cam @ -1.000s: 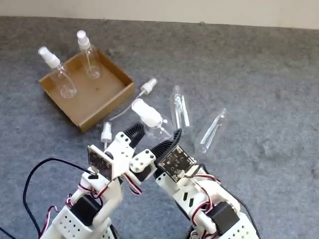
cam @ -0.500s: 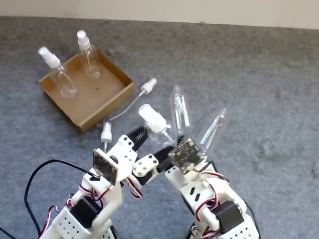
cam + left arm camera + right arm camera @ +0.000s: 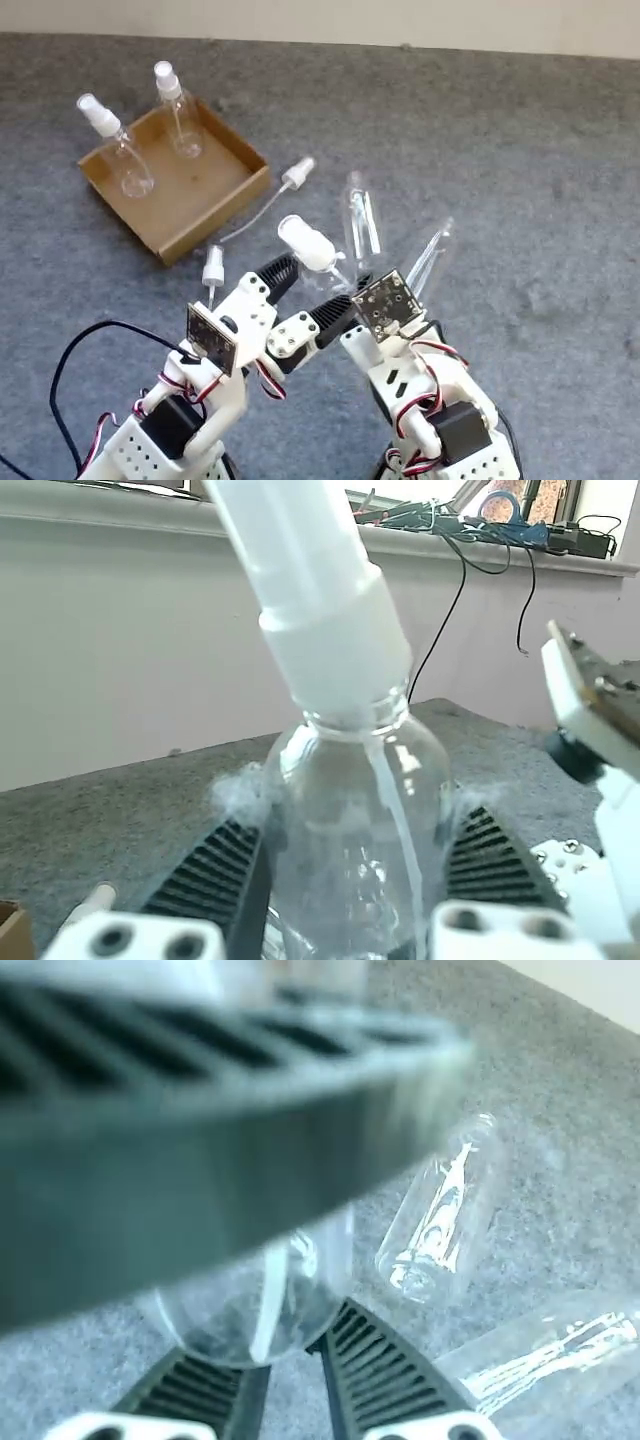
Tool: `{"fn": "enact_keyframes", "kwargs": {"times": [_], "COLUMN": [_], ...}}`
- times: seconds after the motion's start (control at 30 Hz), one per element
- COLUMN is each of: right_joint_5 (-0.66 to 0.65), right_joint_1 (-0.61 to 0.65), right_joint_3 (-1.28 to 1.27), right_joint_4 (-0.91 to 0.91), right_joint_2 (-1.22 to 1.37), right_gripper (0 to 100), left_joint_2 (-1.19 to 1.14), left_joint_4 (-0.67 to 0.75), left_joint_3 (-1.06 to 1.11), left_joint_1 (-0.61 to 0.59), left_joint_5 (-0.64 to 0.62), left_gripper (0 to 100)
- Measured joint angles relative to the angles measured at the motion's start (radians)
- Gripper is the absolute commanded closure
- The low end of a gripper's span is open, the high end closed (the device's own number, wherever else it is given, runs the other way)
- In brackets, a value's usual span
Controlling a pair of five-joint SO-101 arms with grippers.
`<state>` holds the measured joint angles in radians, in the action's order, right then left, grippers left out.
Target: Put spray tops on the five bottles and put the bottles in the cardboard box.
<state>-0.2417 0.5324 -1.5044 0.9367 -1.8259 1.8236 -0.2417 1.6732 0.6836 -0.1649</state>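
Left gripper (image 3: 345,865) jaws clamp the tilted bottle (image 3: 350,770); right gripper (image 3: 290,1360) jaws sit together; an unseated spray top (image 3: 320,610) could topple

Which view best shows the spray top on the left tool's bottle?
Left wrist view: the spray top meets the neck of the bottle close up, the left tool shut around the body. The high view gives the top small, from above. The right wrist view gives the bottle's base and dip tube.

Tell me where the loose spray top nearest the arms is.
In the high view, that spray top lies on the carpet, left of centre, just off the near corner of the cardboard box.
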Motion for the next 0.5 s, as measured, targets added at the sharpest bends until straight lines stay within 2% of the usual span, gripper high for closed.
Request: {"fn": "enact_keyframes", "kwargs": {"times": [0.2, 0.5], "right_joint_5": [0.000, 0.002], "right_joint_1": [-0.003, 0.201], "right_joint_3": [0.002, 0.005], "right_joint_4": [-0.017, -0.023], "right_joint_2": [-0.002, -0.002], "right_gripper": [98.8, 98.8], "left_joint_2": [-0.014, -0.014], "left_joint_4": [0.038, 0.089], "left_joint_3": [0.000, 0.000], "left_joint_1": [-0.066, -0.069], "left_joint_5": [0.002, 0.002], "left_gripper": [94, 94]}}
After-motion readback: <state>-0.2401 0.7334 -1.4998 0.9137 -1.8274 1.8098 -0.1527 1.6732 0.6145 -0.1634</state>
